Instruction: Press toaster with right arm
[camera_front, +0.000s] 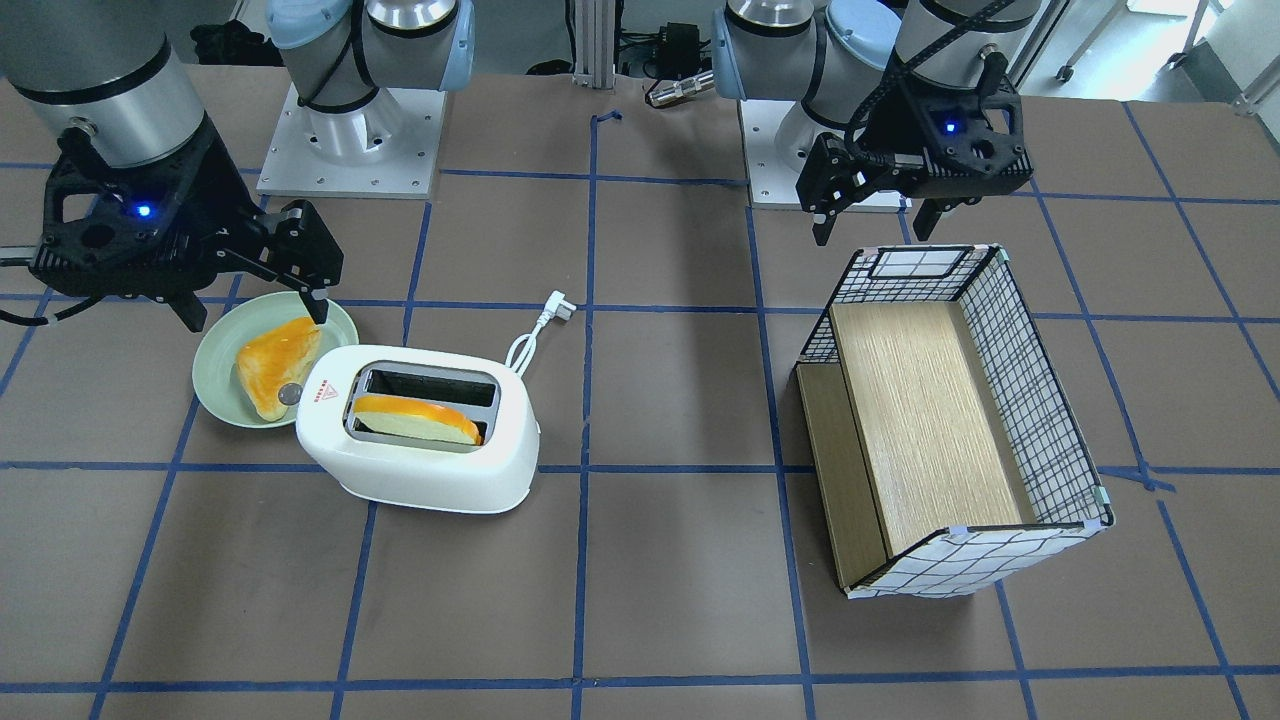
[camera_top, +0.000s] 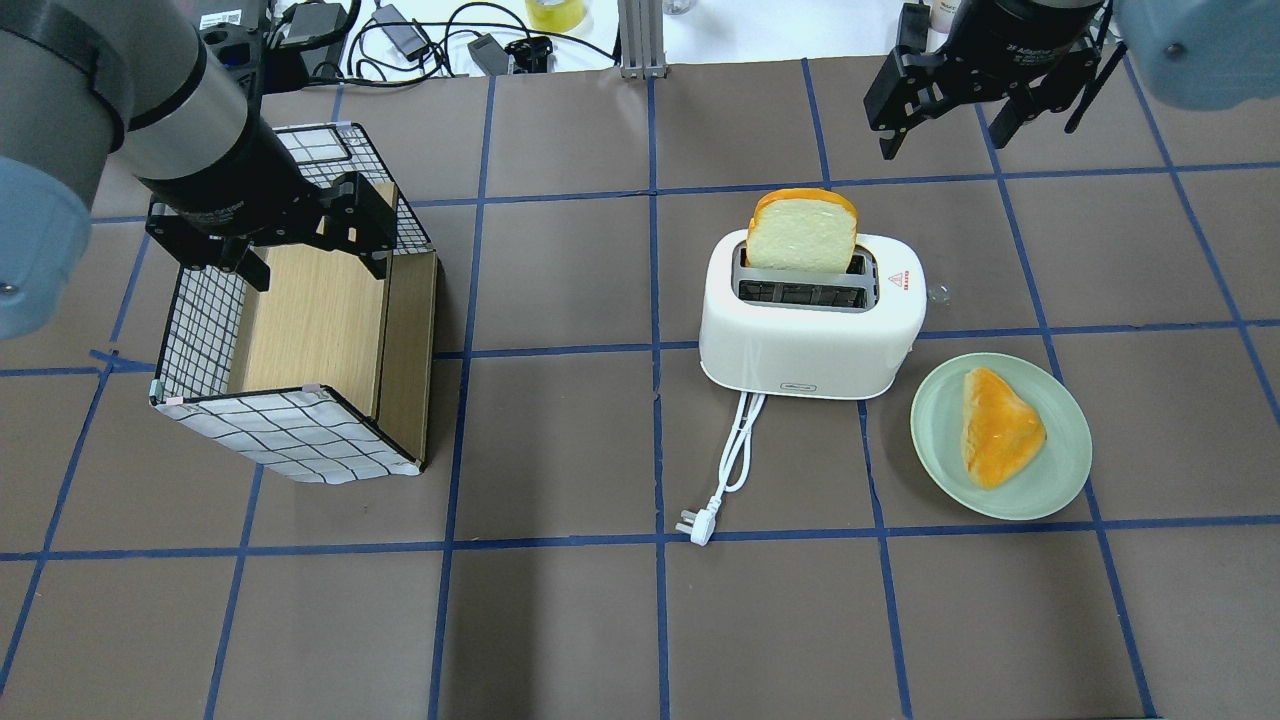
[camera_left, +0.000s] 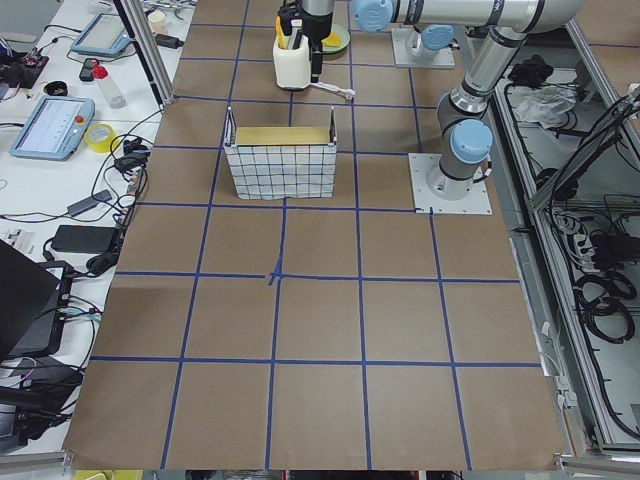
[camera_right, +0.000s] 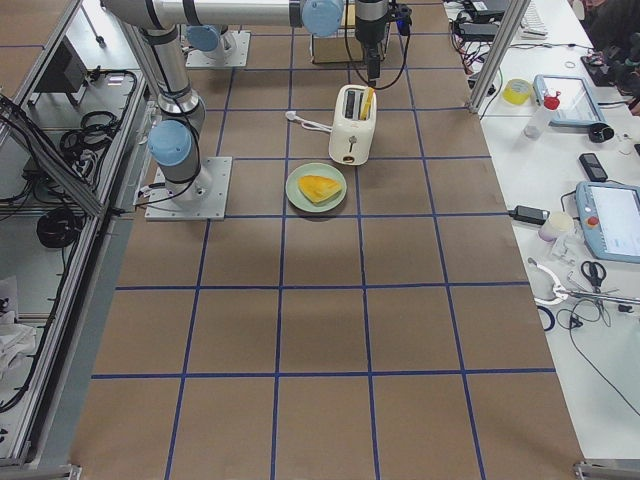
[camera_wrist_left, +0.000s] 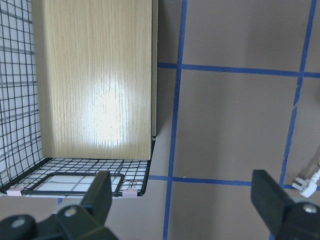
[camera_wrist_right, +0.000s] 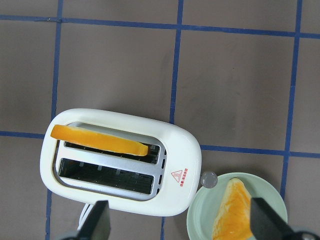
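The white two-slot toaster stands mid-table with a red triangle mark and a small grey knob at its end; it also shows in the overhead view and the right wrist view. A bread slice stands in one slot. Its white cord and plug lie on the table. My right gripper is open and empty, hovering well above the toaster's knob end without touching it; it also shows in the overhead view. My left gripper is open and empty above the basket.
A green plate with a toast piece sits beside the toaster's knob end. A wire basket with a wood panel lies on its side under my left arm. Blue tape lines grid the brown table.
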